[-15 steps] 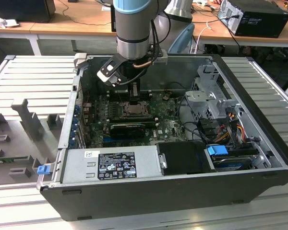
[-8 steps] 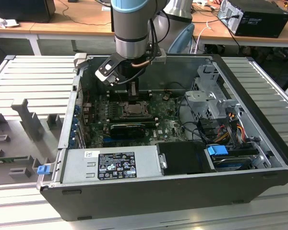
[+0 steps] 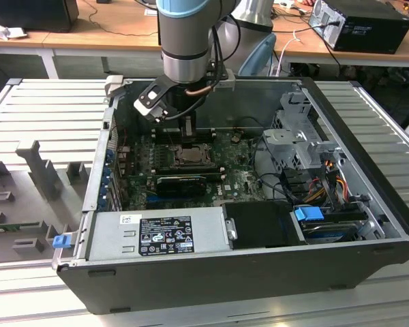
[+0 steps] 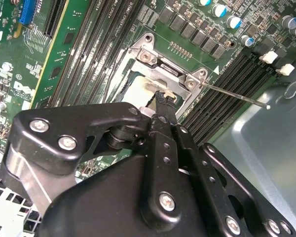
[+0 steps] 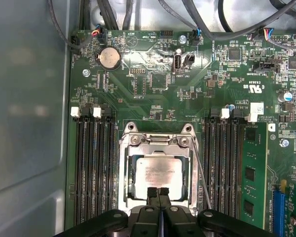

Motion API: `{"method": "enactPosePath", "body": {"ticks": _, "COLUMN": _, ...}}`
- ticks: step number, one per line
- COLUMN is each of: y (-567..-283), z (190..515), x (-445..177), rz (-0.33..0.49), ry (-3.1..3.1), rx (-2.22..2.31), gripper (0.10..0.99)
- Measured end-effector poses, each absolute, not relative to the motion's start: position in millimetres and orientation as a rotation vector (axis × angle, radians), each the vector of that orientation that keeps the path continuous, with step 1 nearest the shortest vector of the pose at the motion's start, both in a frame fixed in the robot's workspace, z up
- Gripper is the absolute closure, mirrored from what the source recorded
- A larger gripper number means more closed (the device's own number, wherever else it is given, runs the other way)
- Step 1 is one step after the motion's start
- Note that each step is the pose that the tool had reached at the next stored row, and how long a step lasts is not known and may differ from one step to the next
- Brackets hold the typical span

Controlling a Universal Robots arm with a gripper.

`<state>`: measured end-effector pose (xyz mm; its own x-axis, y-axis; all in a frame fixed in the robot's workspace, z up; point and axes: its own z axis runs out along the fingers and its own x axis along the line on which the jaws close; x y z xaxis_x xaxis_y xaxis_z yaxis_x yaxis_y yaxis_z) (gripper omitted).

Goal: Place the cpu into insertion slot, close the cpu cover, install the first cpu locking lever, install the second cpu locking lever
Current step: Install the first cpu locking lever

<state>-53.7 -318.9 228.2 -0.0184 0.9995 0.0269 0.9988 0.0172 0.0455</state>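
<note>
Cpu (image 5: 160, 173) lies flat in the insertion slot (image 5: 131, 183), silvery face up, with the cpu cover (image 5: 158, 151) folded down as a bright frame around it. From where I stand the hand (image 5: 158, 191) hangs inside the open computer case (image 3: 259, 279) right over the slot. Its two black fingertips are pinched together on nothing, and they sit at the cover's edge. Beside the cover a thin locking lever (image 5: 201, 173) slants away from the slot across the memory slots (image 5: 222, 168).
</note>
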Motion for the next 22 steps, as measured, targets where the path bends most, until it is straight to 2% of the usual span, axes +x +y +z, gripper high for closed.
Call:
{"method": "enactPosePath", "body": {"ticks": 19, "y": -319, "z": 234, "x": -54, "rz": 0.08, "ry": 2.231, "rx": 2.192, "gripper": 0.98}}
{"method": "enactPosePath", "body": {"ticks": 22, "y": -319, "z": 244, "x": -54, "rz": 0.079, "ry": 2.231, "rx": 2.192, "gripper": 0.98}}
